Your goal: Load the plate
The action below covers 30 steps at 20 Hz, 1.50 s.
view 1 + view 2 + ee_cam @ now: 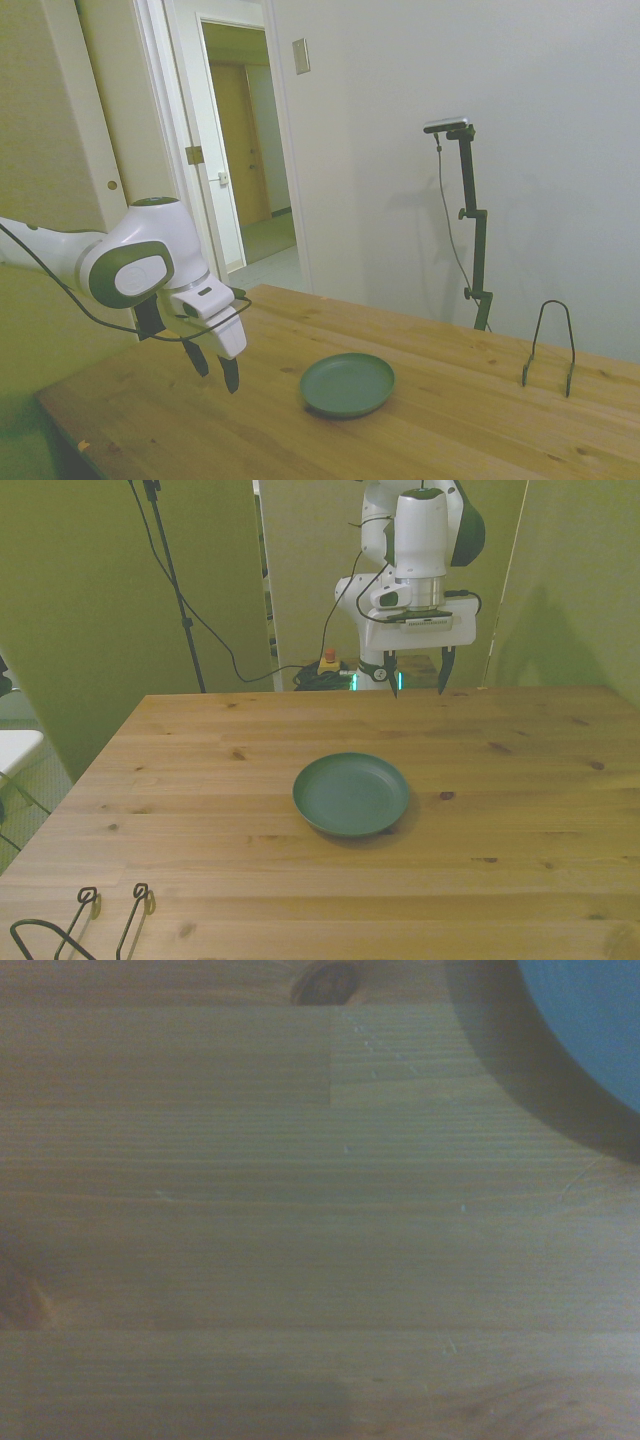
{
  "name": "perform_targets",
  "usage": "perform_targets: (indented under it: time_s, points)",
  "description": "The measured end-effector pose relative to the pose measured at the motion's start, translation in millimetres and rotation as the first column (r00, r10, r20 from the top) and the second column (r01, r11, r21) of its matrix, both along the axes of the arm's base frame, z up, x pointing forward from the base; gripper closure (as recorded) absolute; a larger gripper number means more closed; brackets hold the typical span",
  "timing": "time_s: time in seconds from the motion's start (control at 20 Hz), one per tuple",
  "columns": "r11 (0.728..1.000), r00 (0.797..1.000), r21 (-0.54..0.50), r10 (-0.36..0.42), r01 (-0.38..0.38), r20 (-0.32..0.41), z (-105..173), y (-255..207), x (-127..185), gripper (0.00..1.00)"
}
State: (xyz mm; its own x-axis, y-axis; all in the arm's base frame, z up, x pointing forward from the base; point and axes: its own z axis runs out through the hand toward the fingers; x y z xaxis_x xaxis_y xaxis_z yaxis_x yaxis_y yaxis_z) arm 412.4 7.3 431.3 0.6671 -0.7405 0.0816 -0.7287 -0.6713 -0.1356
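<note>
Front view: the white arm hangs over the far part of the desk (520,780), its wrist pointing straight down, and the gripper (418,685) hovers above the wood with its two dark fingers (393,678) spread apart and nothing between them. In the side view the gripper (215,368) sits clear of the surface, tilted slightly, beside the plate (347,384) but not touching it.

The plate (351,794) lies flat near the middle of the desk, closer to the camera than the gripper in the front view. It is round, shallow and dark green, matte, with a low raised rim and nothing on it. The wrist view shows mostly wood grain with a knot, and one curved bluish edge of the plate (590,1010) in a corner.

A black wire rack (70,925) stands near the desk's edge, well apart from the plate.
</note>
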Motion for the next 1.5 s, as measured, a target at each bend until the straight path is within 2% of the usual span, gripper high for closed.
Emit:
perform_targets:
  time_s: [0.15,0.35,0.7,0.85,1.15,1.5]
  points:
    - [0.999,1.0,-0.036,0.021,-0.021,-0.015,-6.3,3.1,4.2,0.0]
    - [0.998,0.999,-0.064,-0.026,0.027,0.029,-6.7,11.5,19.5,0.0]
    - [0.986,0.992,-0.107,-0.126,0.128,0.022,-25.2,31.8,104.5,0.0]
    - [0.986,0.991,-0.102,-0.134,0.135,0.012,-27.0,35.0,128.7,0.0]
    - [0.976,0.987,-0.15,-0.155,0.16,0.045,-22.2,26.7,141.1,0.0]
    - [0.96,0.983,-0.215,-0.177,0.181,0.041,-42.4,1.6,164.0,0.0]
